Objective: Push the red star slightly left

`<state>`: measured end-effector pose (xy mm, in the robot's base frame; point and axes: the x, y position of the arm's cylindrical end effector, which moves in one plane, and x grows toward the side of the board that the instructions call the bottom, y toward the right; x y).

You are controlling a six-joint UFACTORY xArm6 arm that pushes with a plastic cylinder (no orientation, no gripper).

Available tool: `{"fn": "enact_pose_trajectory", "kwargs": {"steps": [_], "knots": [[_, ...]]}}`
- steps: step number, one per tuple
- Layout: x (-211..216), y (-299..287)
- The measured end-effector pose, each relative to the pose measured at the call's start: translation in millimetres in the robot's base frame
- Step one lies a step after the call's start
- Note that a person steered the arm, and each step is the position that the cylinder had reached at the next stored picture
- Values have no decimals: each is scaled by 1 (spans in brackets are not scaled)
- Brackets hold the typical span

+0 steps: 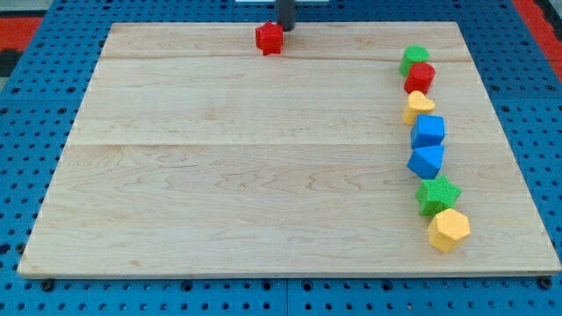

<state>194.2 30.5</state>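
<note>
The red star lies near the board's top edge, a little left of the middle. My tip stands just to the star's upper right, close to it or touching it. The rod rises out of the view's top.
A column of blocks runs down the view's right side: a green block, a red block, a yellow heart, a blue cube, a blue block, a green star and a yellow hexagon. The wooden board lies on a blue pegboard.
</note>
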Motion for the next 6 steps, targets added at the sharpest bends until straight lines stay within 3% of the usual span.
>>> {"fn": "enact_pose_trajectory", "kwargs": {"steps": [1, 3, 4, 6], "knots": [[4, 67], [22, -102], [15, -46], [1, 150]]}}
